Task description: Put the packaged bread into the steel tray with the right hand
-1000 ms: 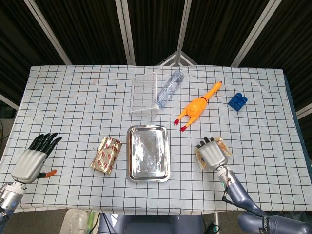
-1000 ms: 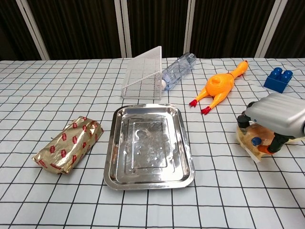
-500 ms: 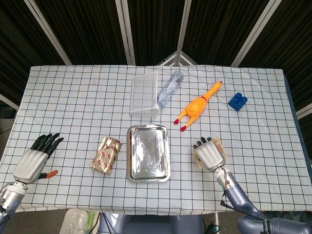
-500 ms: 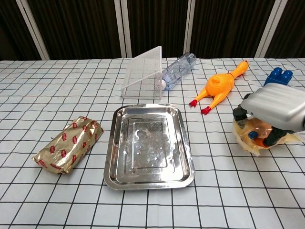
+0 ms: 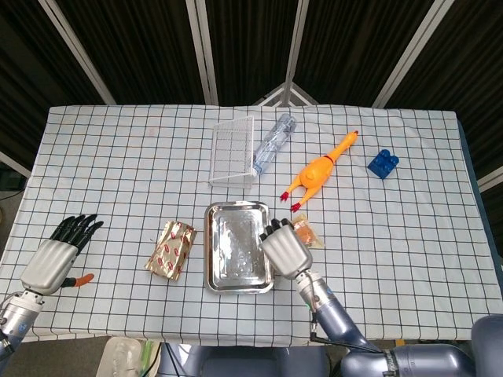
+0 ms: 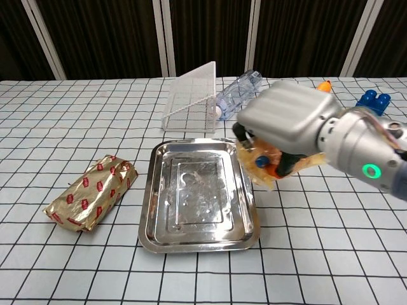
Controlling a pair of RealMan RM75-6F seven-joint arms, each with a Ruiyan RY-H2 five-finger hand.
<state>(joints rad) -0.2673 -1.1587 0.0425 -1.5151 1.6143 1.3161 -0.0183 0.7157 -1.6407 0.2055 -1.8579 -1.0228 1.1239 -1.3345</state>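
My right hand (image 5: 284, 248) (image 6: 287, 124) grips the packaged bread (image 6: 267, 163) (image 5: 305, 233), a clear bag with golden bread inside, lifted off the table. It hangs at the right rim of the steel tray (image 5: 224, 265) (image 6: 197, 194), which lies empty in the middle of the checked cloth. The bag's end sticks out to the right of the hand in the head view. My left hand (image 5: 55, 256) rests near the table's front left edge with its dark fingers spread and nothing in it; the chest view does not show it.
A gold foil packet with red marks (image 5: 170, 248) (image 6: 92, 192) lies left of the tray. Behind the tray stand a white wire rack (image 5: 233, 149) and a clear bottle (image 5: 274, 141). An orange rubber chicken (image 5: 320, 168) and a blue block (image 5: 383, 163) lie at the back right.
My right hand lifted the packaged bread off the cloth and carried it left, from the right side of the table to the tray's right rim. The left hand stayed put.
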